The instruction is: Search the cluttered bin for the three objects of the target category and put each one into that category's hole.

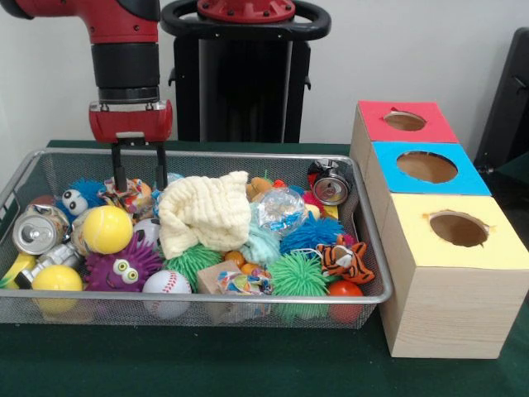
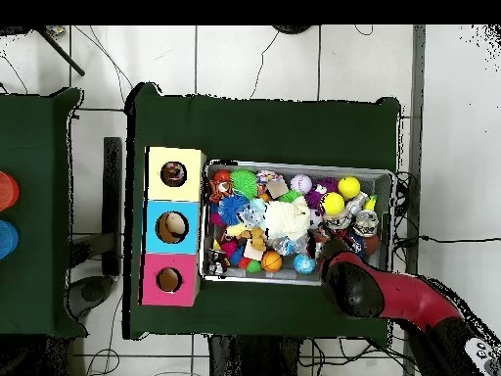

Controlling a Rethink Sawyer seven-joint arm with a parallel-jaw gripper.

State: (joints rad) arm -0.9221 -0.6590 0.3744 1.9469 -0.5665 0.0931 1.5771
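Observation:
My gripper [image 1: 140, 184] hangs open over the back left part of the wire mesh bin [image 1: 248, 295], its fingertips just above a colourful patterned toy [image 1: 132, 197]. Nothing is held between the fingers. The bin is piled with a yellow ball [image 1: 107, 229], a baseball [image 1: 165, 284], a purple spiky toy with eyes [image 1: 120, 266], soda cans [image 1: 37, 232], green spiky balls [image 1: 297, 274], a tiger toy [image 1: 345, 259] and a white cloth [image 1: 207, 212]. From overhead, the arm's wrist [image 2: 352, 282] covers the gripper at the bin's [image 2: 387, 174] corner.
Three wooden boxes stand in a row beside the bin, with a red-topped hole [image 1: 405, 121], a blue-topped hole [image 1: 426, 166] and a yellow-topped hole [image 1: 458, 228]. Another can [image 1: 331, 190] lies at the bin's back right. Green cloth covers the table [image 1: 165, 364].

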